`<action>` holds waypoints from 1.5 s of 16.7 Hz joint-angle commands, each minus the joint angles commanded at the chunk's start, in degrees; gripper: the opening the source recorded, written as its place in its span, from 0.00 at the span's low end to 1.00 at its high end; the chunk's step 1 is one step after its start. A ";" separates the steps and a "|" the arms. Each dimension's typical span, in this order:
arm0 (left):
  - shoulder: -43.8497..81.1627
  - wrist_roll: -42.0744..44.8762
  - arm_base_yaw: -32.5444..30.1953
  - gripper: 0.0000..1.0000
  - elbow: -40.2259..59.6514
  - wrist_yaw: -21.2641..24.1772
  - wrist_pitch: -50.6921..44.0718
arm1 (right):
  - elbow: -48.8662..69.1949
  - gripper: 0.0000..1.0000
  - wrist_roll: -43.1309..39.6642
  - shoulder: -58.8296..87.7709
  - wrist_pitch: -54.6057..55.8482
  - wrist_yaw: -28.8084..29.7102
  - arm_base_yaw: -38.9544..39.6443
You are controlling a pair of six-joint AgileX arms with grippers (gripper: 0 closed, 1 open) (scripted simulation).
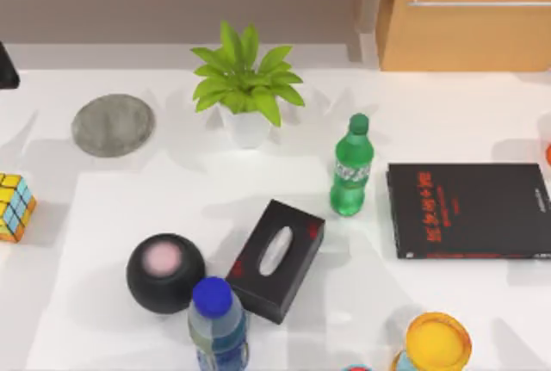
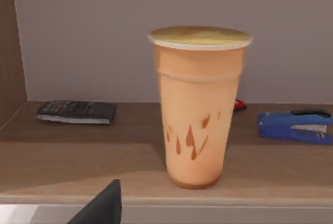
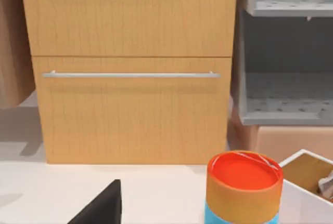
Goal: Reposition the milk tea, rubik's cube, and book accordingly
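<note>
The milk tea (image 2: 198, 104) stands upright near the front edge of a wooden shelf (image 2: 78, 156), its flat creamy lid on top. The left wrist camera faces it level; one dark fingertip (image 2: 101, 207) of the left gripper shows below, clear of the cup, and whether its pincer is open or closed cannot be told. Behind the cup lie a dark remote (image 2: 76, 112) and a blue stapler (image 2: 295, 126). The rubik's cube (image 1: 15, 206) sits at the tabletop's left edge. The right wrist camera faces a wooden drawer cabinet (image 3: 130, 68) over an orange-lidded can (image 3: 244, 188); that pincer's state cannot be told either.
</note>
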 joint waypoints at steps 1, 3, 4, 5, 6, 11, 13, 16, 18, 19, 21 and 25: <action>5.99 0.02 -0.01 1.00 2.78 0.11 2.52 | 0.00 1.00 0.00 0.00 0.00 0.00 0.00; 17.72 0.05 -0.04 1.00 8.13 0.32 7.35 | 0.00 1.00 0.00 0.00 0.00 0.00 0.00; 23.34 0.06 -0.06 1.00 10.70 0.42 9.65 | 0.00 1.00 0.00 0.00 0.00 0.00 0.00; 28.68 0.07 -0.08 1.00 13.18 0.52 11.86 | 0.00 1.00 0.00 0.00 0.00 0.00 0.00; 33.64 0.08 -0.09 1.00 15.52 0.61 13.98 | 0.00 1.00 0.00 0.00 0.00 0.00 0.00; 50.09 0.11 -0.15 1.00 24.54 0.98 22.24 | 0.00 1.00 0.00 0.00 0.00 0.00 0.00; 52.43 0.11 -0.15 1.00 26.22 1.04 23.77 | 0.00 1.00 0.00 0.00 0.00 0.00 0.00; 52.77 0.12 -0.15 1.00 26.50 1.05 24.02 | 0.00 1.00 0.00 0.00 0.00 0.00 0.00; 52.59 0.12 -0.07 1.00 26.23 1.03 23.89 | 0.00 1.00 0.00 0.00 0.00 0.00 0.00; 52.73 0.12 -0.08 1.00 26.40 1.03 23.86 | 0.00 1.00 0.00 0.00 0.00 0.00 0.00; 54.41 0.11 -0.16 1.00 28.55 1.05 23.37 | 0.00 1.00 0.00 0.00 0.00 0.00 0.00; 61.02 0.08 -0.36 1.00 38.00 0.96 20.83 | 0.00 1.00 0.00 0.00 0.00 0.00 0.00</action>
